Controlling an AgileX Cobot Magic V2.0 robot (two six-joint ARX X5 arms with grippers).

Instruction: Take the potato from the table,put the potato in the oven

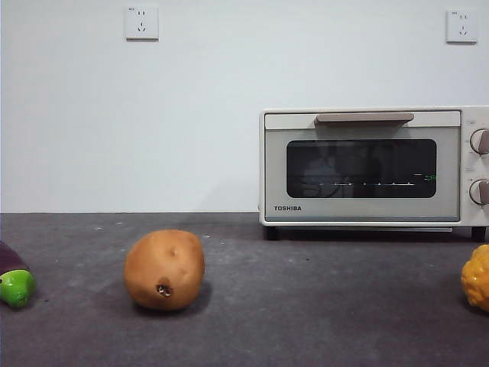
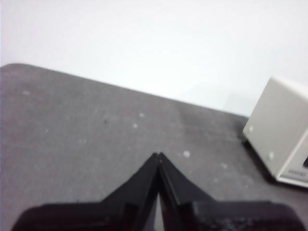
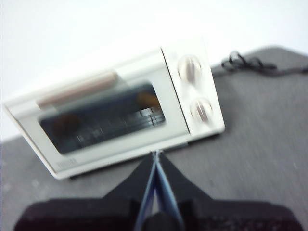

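The orange-brown potato rests on the dark grey table, left of centre in the front view, its small dark pit facing the camera. The cream Toshiba oven stands at the back right with its glass door closed. My left gripper is shut and empty above bare table, with a side corner of the oven off to one side. My right gripper is shut and empty, hovering in front of the oven and facing its door. Neither arm shows in the front view.
A purple-and-green eggplant pokes in at the left edge. A bumpy yellow-orange object sits at the right edge. The oven's black cord trails behind it. Two wall sockets are on the white wall.
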